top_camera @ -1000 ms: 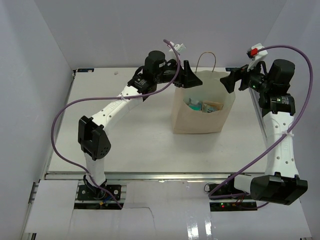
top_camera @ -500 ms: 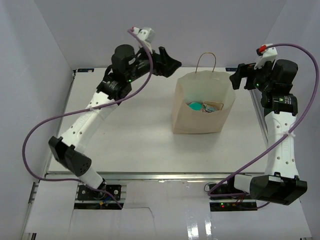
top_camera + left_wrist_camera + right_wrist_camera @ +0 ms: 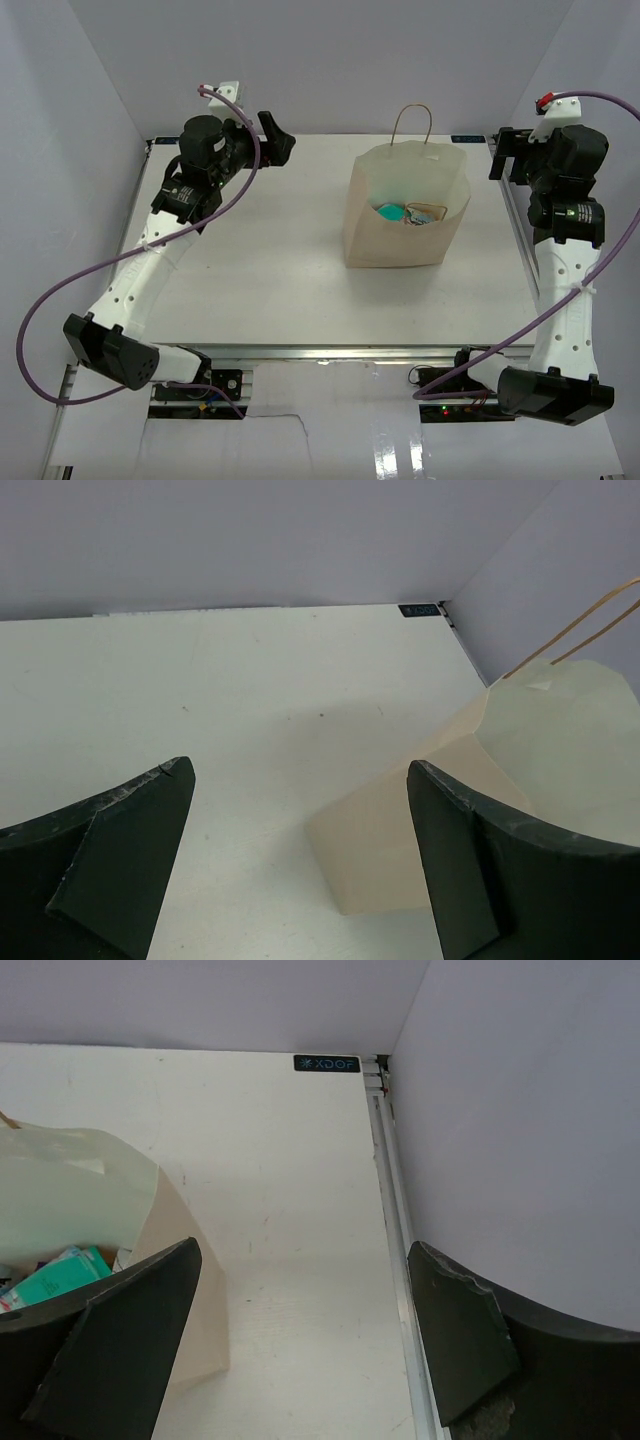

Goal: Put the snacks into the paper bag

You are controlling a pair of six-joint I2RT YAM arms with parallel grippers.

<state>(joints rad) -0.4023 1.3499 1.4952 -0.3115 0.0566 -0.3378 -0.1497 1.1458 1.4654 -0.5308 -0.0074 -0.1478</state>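
Observation:
The tan paper bag [image 3: 395,240] stands upright to the right of the table's middle, mouth open, loop handles up. Inside it lie snack packets: a teal one [image 3: 392,212] and an orange-tan one [image 3: 426,213]; others are hidden. The bag also shows in the left wrist view [image 3: 400,830] and the right wrist view [image 3: 190,1260], where the teal packet [image 3: 60,1273] peeks out. My left gripper [image 3: 275,140] is open and empty, high at the back left, well clear of the bag. My right gripper [image 3: 500,155] is open and empty at the back right, beside the bag.
The white table [image 3: 260,260] is walled by grey panels at left, back and right. A metal rail [image 3: 395,1230] runs along its right edge. Purple cables loop off both arms.
My left arm has swung away from the bag's rim to the back left. My right gripper has pulled back from the bag's right rim toward the right wall. Both are empty.

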